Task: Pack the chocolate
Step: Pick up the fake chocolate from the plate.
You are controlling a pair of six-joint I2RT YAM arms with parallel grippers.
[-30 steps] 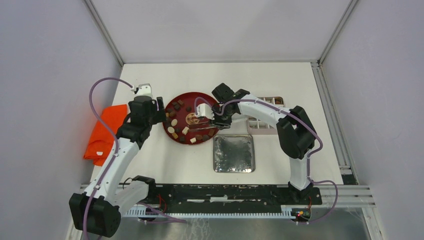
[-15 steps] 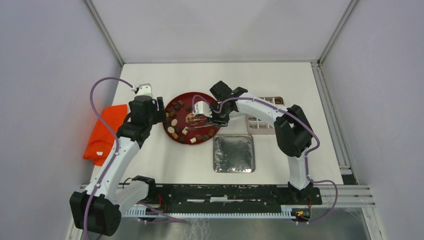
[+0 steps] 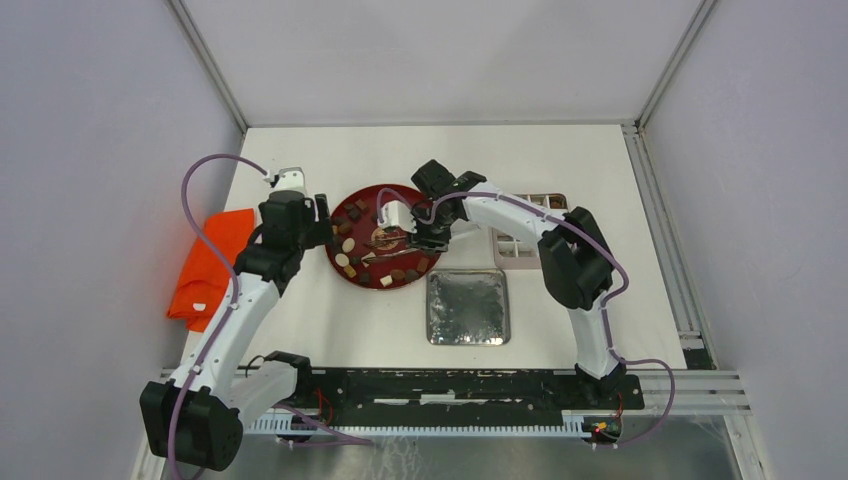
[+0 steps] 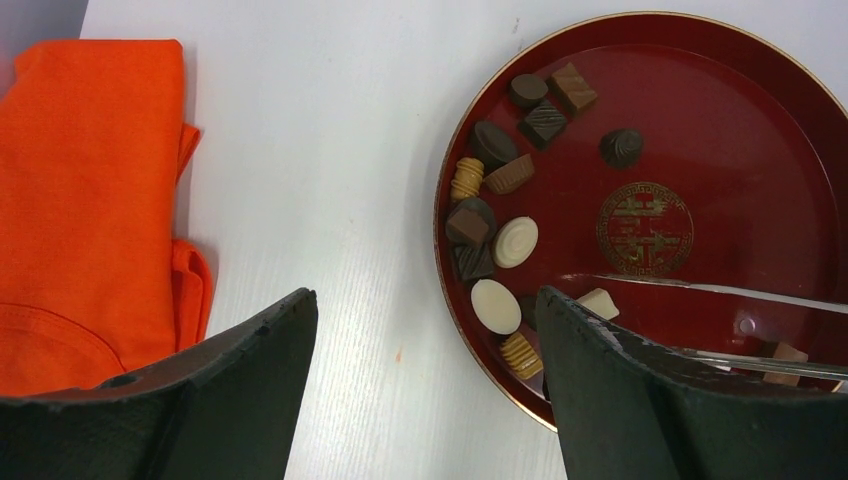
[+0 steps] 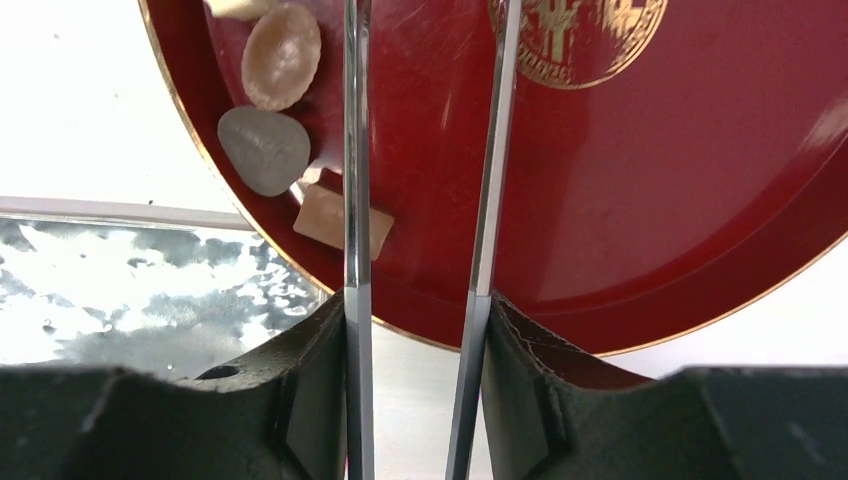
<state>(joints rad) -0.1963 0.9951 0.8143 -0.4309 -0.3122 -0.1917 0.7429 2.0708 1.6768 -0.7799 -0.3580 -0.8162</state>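
Well, on my far left an orange cloth (image 4: 90,200) lies on the bench (image 4: 320,150). The left jaws hang spread wide and empty at the left rim of the red plate (image 4: 760,150). The chocolate (image 4: 515,240) sits on that plate, mostly crowded along its left and near edges. Metal tweezers (image 5: 495,150) reach across the plate, blades apart, clenched in the right jaws. Whether their tips touch a piece, I cannot tell. Further right sits a shiny metal tray (image 3: 468,307), with a pale grid box (image 3: 520,248) behind it.
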